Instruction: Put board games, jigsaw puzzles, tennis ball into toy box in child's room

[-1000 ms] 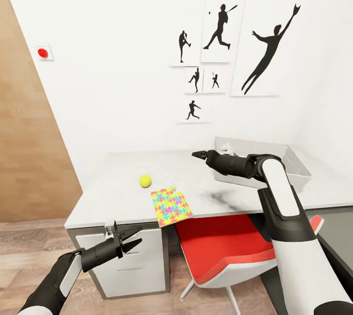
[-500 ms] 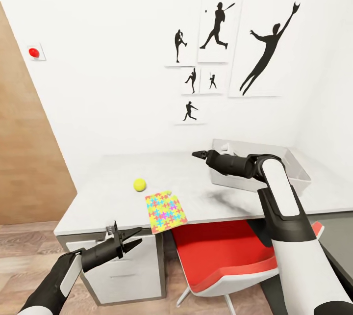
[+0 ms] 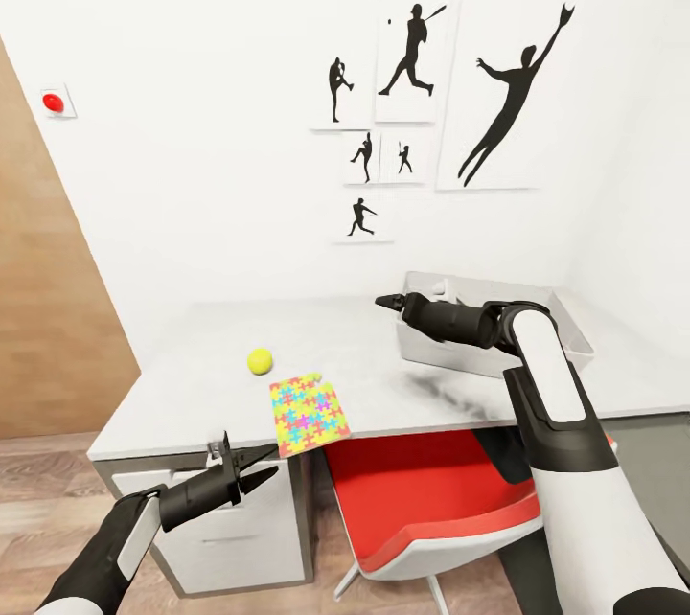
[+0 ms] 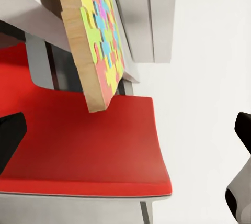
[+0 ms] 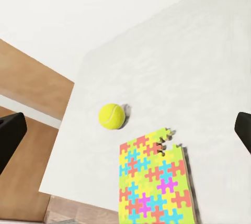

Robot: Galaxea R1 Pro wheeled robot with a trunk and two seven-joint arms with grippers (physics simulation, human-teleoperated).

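On the pale grey table (image 3: 192,385) a yellow-green tennis ball (image 3: 259,361) (image 5: 111,116) rests beside a multicoloured jigsaw puzzle (image 3: 309,415) (image 5: 156,180). The puzzle overhangs the table's front edge, and its wooden underside (image 4: 78,51) shows from below. The grey toy box (image 3: 561,328) stands at the table's right, partly hidden by my right arm. My right gripper (image 3: 388,302) (image 5: 125,132) hovers open above the table, left of the box. My left gripper (image 3: 251,465) (image 4: 125,135) hangs open below the table's front edge, left of the puzzle. The board games and the bed are out of view.
A red chair (image 3: 431,490) (image 4: 78,150) with a white shell is tucked under the table, right below the puzzle. White drawers (image 3: 230,524) stand under the table's left end. A wooden panel (image 3: 48,308) rises at the left, and the poster wall (image 3: 412,117) backs the table.
The whole picture has shifted left and slightly down, so the camera has moved. Both grippers keep the same pose and stay open. Ball and puzzle lie as before.
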